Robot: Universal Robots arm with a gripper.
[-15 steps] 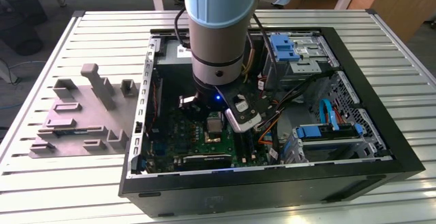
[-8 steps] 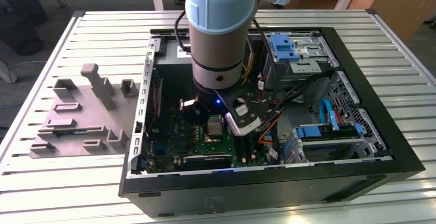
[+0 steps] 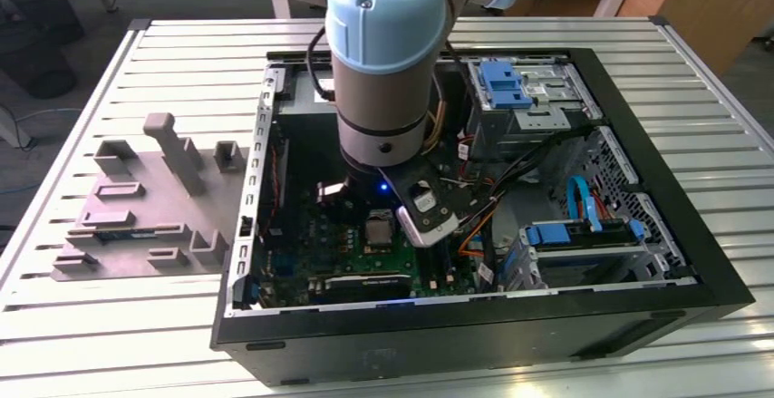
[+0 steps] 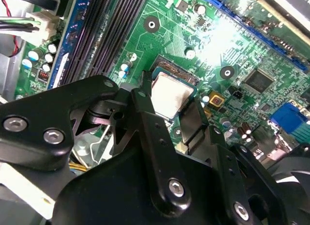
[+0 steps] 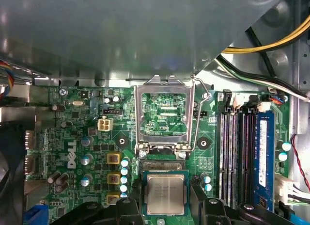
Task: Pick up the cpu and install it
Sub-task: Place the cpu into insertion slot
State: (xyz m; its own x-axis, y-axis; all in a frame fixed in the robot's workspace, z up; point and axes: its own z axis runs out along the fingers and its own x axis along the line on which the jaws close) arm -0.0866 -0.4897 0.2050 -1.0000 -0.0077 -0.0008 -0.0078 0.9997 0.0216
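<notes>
Gripper (image 4: 167, 108) looks clamped on the cpu (image 5: 166, 193): one black finger (image 4: 145, 113) against each of two opposite edges, silvery lid up. The chip is over the socket (image 5: 162, 165) and covers most of it, with a strip of contacts showing past one edge. I can't tell whether it hovers or touches down. I read the step in hand as placement into the socket. To do it well I'd keep the chip flat and square to the socket walls, go straight down with no sideways drag over the contacts, and not push if a corner hangs. Just beyond, the load frame (image 5: 137, 113) stands flipped open with its wire lever (image 5: 194, 118) beside it. Both are near the fingers, so worth watching. Small capacitors (image 5: 124, 179) sit just beside the socket on one side, memory slots (image 5: 232, 152) on the other. Further off, a grey metal box (image 5: 121, 31) overhangs the board and yellow and black cables (image 5: 271, 40) run near it. In the exterior view the arm (image 3: 384, 72) reaches down into the open case (image 3: 484, 334). A grey tray (image 3: 145, 208) lies outside it on the slatted table (image 3: 181, 44), on the exterior view's left.
</notes>
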